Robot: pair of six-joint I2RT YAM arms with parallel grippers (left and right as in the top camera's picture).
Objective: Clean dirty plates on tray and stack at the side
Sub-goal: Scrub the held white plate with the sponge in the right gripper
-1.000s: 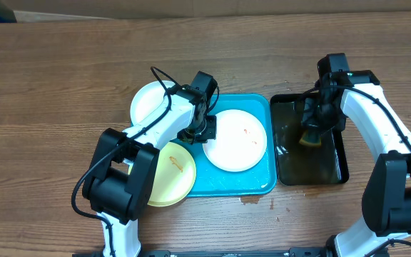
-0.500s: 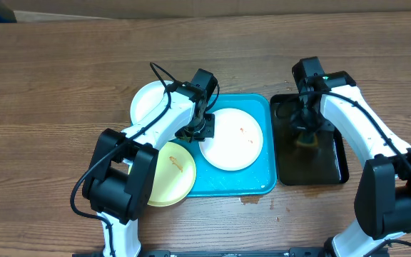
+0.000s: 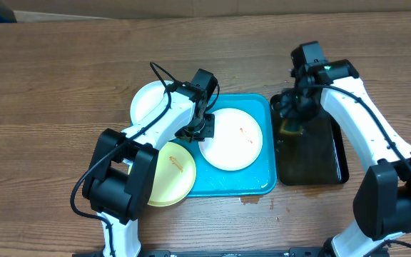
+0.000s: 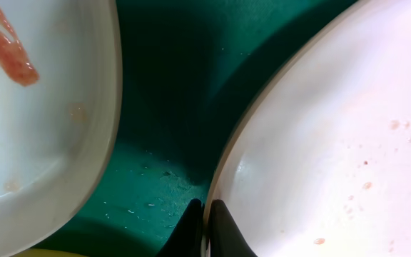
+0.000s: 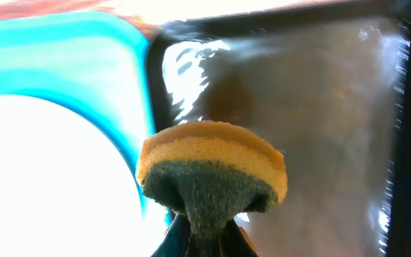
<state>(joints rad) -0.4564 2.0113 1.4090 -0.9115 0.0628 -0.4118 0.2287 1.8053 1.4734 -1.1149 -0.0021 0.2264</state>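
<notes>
The right gripper (image 5: 198,228), clamped on a sponge (image 5: 212,168), hangs over the black tray (image 3: 320,164), the smeared plate (image 3: 230,139) just beside it in the blue tray (image 3: 234,187), its far rim pinched by the left gripper (image 4: 204,228); a hard scrub could skid it loose.

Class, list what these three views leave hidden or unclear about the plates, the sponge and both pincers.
Left wrist: left pincer cut by the bottom edge; only fingertips show, at the white plate rim.
Overhead: sponge mostly under the right arm.
Right wrist: right pincer cut by the bottom edge.
Overhead: yellow plate partly under the left arm.
</notes>
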